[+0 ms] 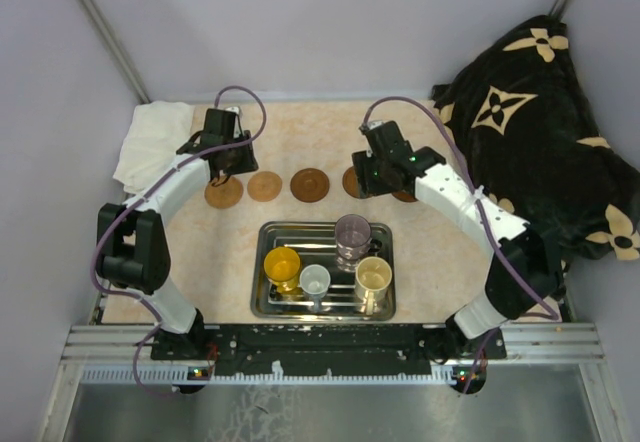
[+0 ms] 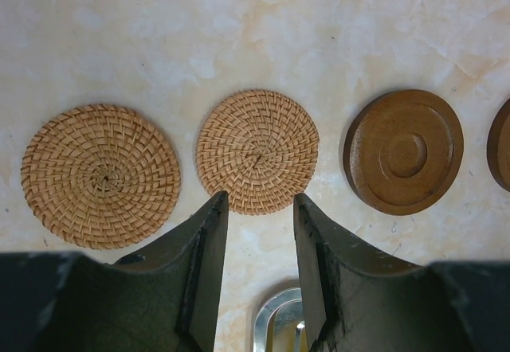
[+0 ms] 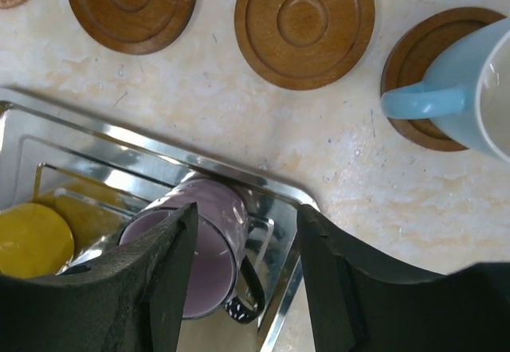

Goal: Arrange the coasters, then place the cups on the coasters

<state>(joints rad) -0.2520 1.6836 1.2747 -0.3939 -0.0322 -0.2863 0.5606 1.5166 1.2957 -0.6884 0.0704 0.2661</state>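
While the round coasters [image 1: 310, 184], woven rattan and brown wood, line the counter [image 1: 300, 132] beyond the rectangular steel tray [image 1: 325, 225], the rightmost bearing the light-blue mug [image 3: 490, 81], the right claw [image 3: 247, 213] gapes over the wooden coasters; the left claw [image 2: 260, 199] hovers open, empty.

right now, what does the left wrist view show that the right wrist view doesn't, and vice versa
Only the left wrist: two round woven rattan coasters in full, the left one and its neighbour; the right wrist catches a sliver of one. Only the right wrist: a light blue mug standing on a round brown wooden coaster, plus a purplish-grey mug and a yellow mug in the rectangular steel tray. Both: the ringed brown wooden coaster beside the woven ones, and a corner of that tray.
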